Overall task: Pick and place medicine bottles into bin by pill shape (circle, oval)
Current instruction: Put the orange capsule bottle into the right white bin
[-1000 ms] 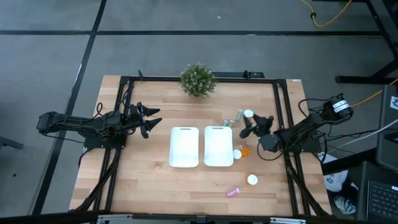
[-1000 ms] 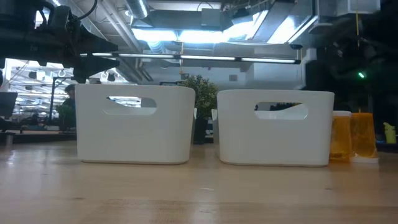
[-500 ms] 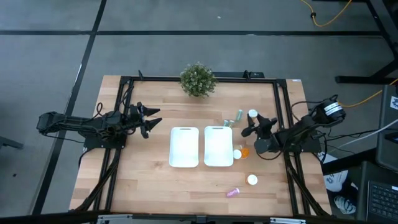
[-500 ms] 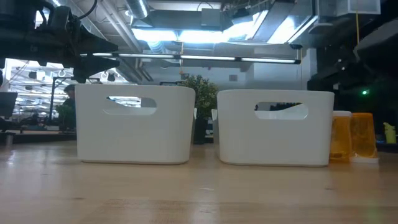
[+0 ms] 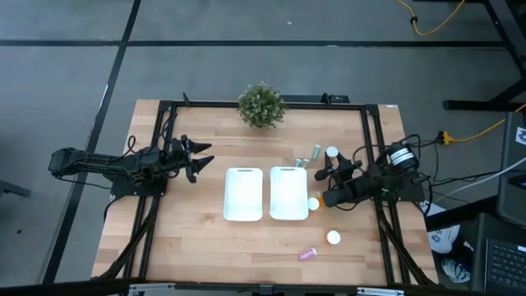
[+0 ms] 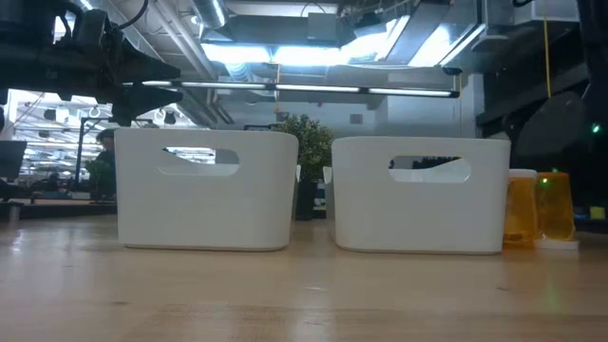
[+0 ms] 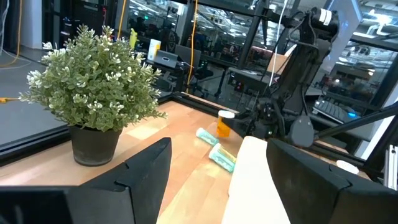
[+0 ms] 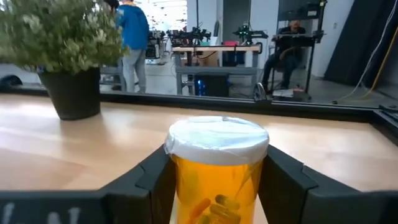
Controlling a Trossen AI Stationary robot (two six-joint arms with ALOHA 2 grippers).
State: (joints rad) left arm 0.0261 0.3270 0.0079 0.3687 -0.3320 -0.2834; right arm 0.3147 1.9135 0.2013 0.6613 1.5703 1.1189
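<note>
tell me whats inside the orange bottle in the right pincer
Through the orange bottle wall, held between the right pincer fingers, a few elongated, oval-looking pills lie near the bottom. The white cap hides the top; anything lower falls outside the picture.

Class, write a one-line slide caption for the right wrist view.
Right tool shut on an orange medicine bottle with white cap; potted plant behind on the table.

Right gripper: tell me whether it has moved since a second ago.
Yes. The right gripper has come down closer to the table top, holding an orange bottle.
</note>
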